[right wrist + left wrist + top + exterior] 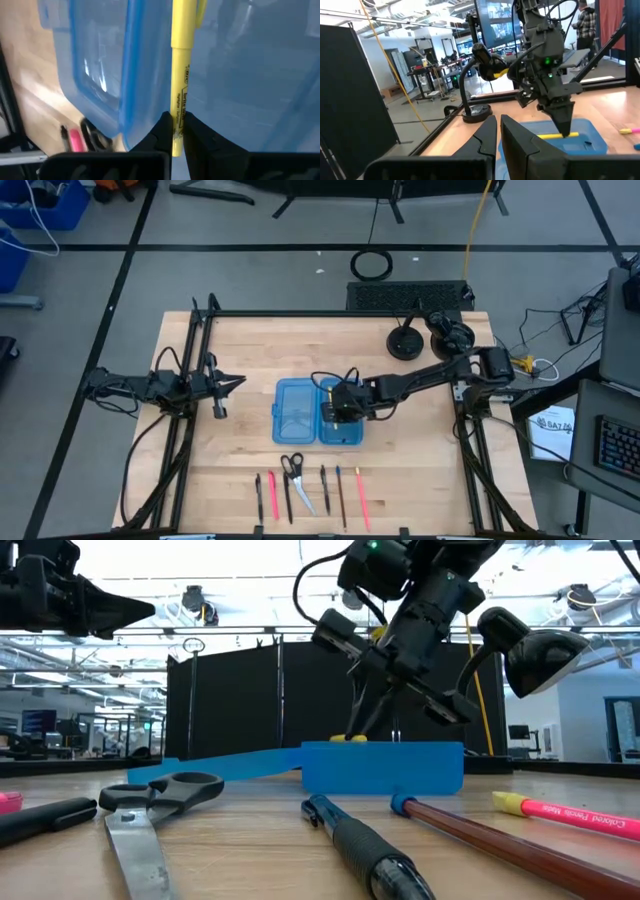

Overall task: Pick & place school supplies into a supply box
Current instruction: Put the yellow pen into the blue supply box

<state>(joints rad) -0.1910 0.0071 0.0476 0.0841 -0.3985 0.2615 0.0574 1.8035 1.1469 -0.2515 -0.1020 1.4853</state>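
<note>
The blue translucent supply box (303, 412) lies open on the table's middle, its two halves side by side. My right gripper (335, 408) hangs over the box's right half, shut on a yellow highlighter (179, 60). In the low view the highlighter (348, 738) shows just above the box wall (385, 768). Near the table's near edge, several supplies lie flat in a row: a dark pen (258, 498), a pink pen (272, 493), another dark pen, the scissors (293, 475), a third dark pen (325, 488), a brown pencil (341, 495) and a pink pencil (361, 498). My left gripper (232, 382) waits shut at the table's left. My right gripper pinches the yellow highlighter's barrel (179, 102) near one end between its two fingers (162, 129). The fingers come from above, pointing down, and lie across the barrel. The highlighter lies level, low over the box's right half (580, 137); I cannot tell whether it touches the box floor.
One black round base (405, 342) (450, 335) with a gooseneck lamp head stands at the far right of the table. Black frame rails (190, 410) (465, 415) run along the left and right sides. Bare wood lies between the box and the row of supplies.
</note>
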